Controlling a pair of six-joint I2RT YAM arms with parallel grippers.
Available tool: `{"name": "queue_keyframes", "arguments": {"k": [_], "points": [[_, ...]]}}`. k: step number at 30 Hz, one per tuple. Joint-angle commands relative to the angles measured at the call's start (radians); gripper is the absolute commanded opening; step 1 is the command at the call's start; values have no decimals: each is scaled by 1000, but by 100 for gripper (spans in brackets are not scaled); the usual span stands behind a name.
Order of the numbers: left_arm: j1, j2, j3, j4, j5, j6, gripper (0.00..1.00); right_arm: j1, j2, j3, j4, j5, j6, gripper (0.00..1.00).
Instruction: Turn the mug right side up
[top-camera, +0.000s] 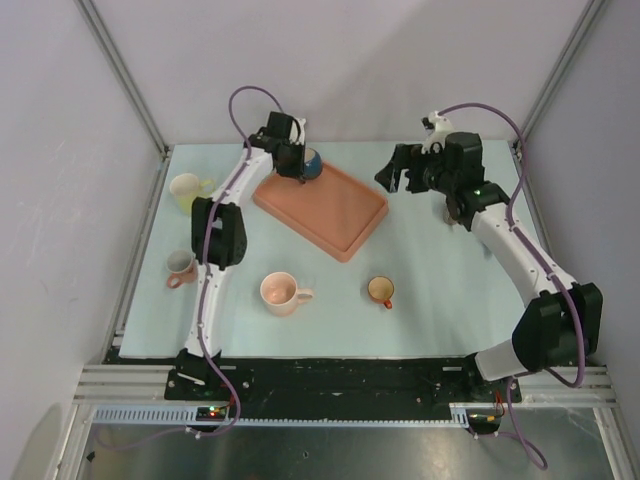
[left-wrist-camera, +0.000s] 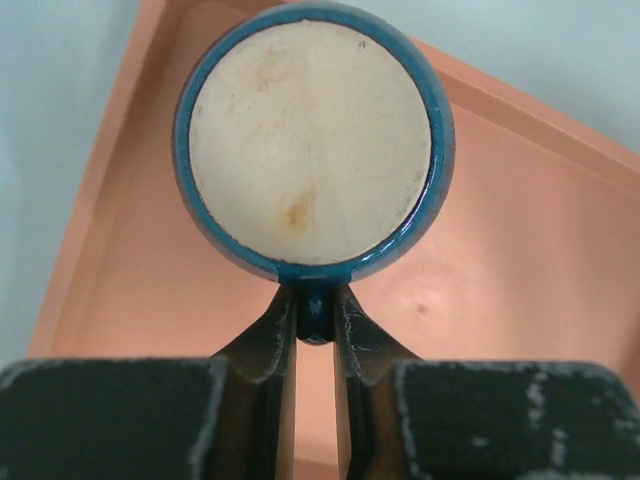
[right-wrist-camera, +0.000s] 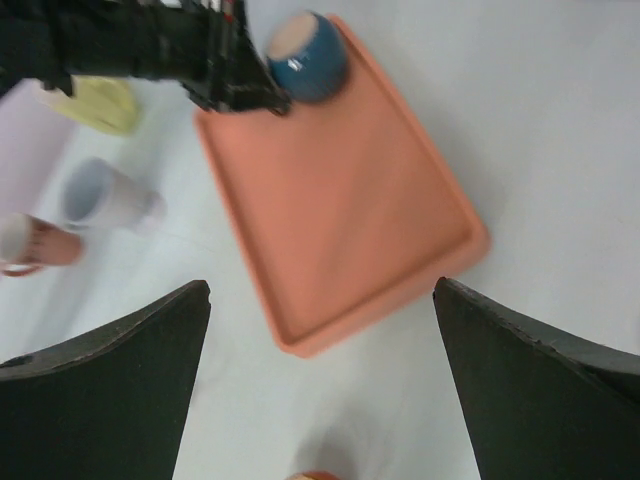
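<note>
The blue mug (top-camera: 312, 162) is at the far corner of the orange tray (top-camera: 330, 210). In the left wrist view its cream unglazed base (left-wrist-camera: 310, 135) faces the camera, so it is not upright. My left gripper (left-wrist-camera: 315, 300) is shut on the mug's blue handle (left-wrist-camera: 315, 315), one finger on each side. The top view shows this gripper (top-camera: 298, 165) just left of the mug. In the right wrist view the mug (right-wrist-camera: 310, 50) sits tilted at the tray's (right-wrist-camera: 340, 190) corner. My right gripper (right-wrist-camera: 320, 290) is open and empty, above the table right of the tray (top-camera: 400, 172).
On the table stand a yellow mug (top-camera: 186, 188) at the far left, a small pink-and-white mug (top-camera: 180, 266), a pink mug (top-camera: 281, 293) and a small orange mug (top-camera: 380, 290) nearer the front. White walls and metal posts enclose the table.
</note>
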Motion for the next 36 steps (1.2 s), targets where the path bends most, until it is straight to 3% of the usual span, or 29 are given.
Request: {"name": "queue_keyframes", "arguments": {"k": [1, 8, 14, 21, 27, 29, 31, 34, 35, 36], "points": [[16, -236, 9, 29, 290, -12, 0, -30, 35, -5, 309, -263, 190, 99], [14, -360, 3, 29, 535, -115, 0, -30, 150, -14, 616, -313, 530, 99], [-2, -414, 35, 29, 625, -165, 0, -4, 257, -9, 959, -259, 832, 99], [-38, -440, 56, 31, 681, -203, 0, 34, 342, 88, 1078, -254, 952, 98], [-58, -440, 41, 36, 735, -222, 0, 45, 393, 151, 1184, -278, 1040, 89], [-69, -438, 29, 40, 764, -230, 0, 46, 415, 169, 1226, -285, 1069, 82], [-78, -433, 14, 45, 796, -240, 0, 46, 432, 185, 1264, -293, 1092, 66], [-77, -426, -5, 52, 804, -253, 0, 46, 430, 189, 1283, -302, 1104, 18], [-73, -425, -9, 52, 796, -250, 4, 42, 420, 177, 1265, -303, 1094, 9], [-69, -426, -12, 53, 782, -244, 15, 39, 401, 158, 1245, -306, 1077, 4]]}}
